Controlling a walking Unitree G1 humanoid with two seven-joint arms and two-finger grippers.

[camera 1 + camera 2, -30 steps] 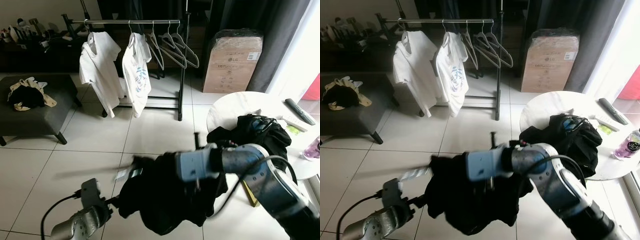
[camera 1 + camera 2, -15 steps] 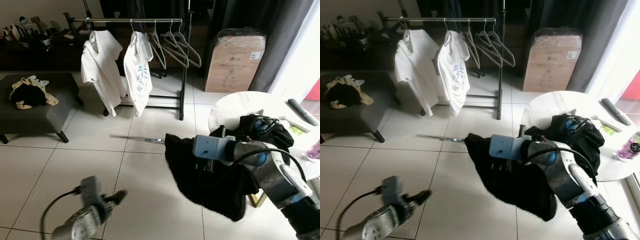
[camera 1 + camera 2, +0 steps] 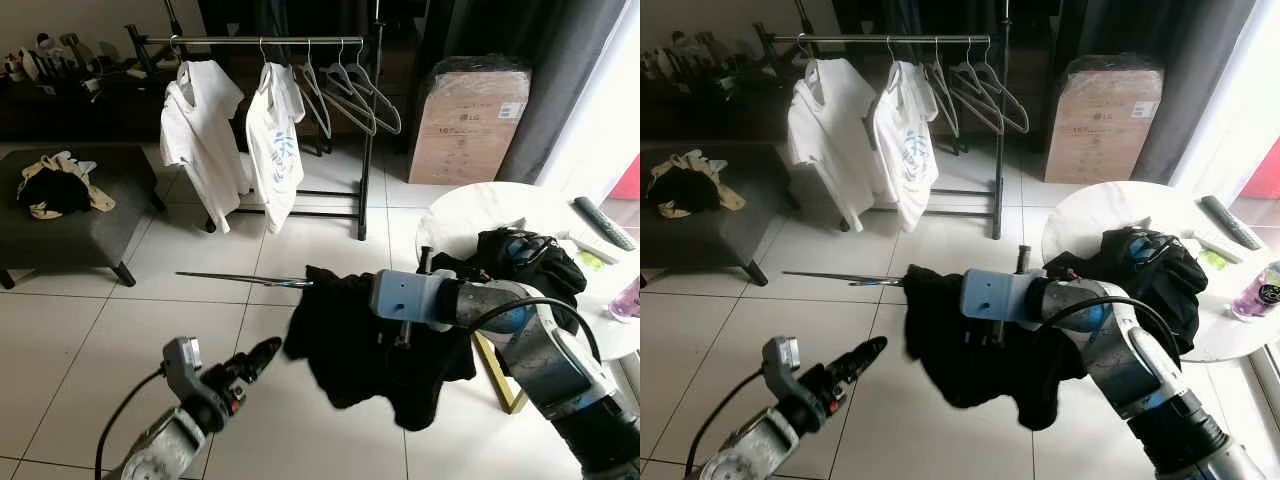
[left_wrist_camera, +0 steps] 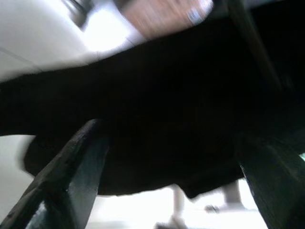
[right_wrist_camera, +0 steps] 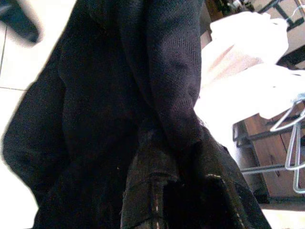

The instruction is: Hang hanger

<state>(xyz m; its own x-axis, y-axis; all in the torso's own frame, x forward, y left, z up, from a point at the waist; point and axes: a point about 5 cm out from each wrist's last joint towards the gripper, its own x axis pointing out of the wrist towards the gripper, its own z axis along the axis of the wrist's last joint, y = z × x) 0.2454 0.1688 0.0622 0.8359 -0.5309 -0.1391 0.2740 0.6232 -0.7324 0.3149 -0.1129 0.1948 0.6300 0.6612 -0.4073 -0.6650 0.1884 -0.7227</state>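
Note:
A black garment [image 3: 350,350] hangs in mid-air over the tiled floor, bunched in my right gripper [image 3: 352,302], which is shut on it with its fingers buried in the cloth. A thin hanger wire [image 3: 240,279] sticks out of the garment toward the left. My left gripper [image 3: 256,356] is low at the front left, just left of and below the garment, open and apart from the cloth; in the left wrist view its fingers [image 4: 71,176] are spread under the dark fabric. At the back stands the clothes rack [image 3: 270,42] with two white T-shirts [image 3: 200,130] and several empty hangers [image 3: 350,95].
A grey ottoman [image 3: 95,235] with crumpled clothes sits at the left. A round white table [image 3: 480,205] at the right carries a black clothes pile [image 3: 530,260] and a remote [image 3: 600,222]. A cardboard box [image 3: 465,120] stands by the dark curtain. Bare tiles lie between me and the rack.
My right arm swung the garment to the right and then partly back left. The hanger wire now pokes out on the left. My left gripper has risen toward the cloth.

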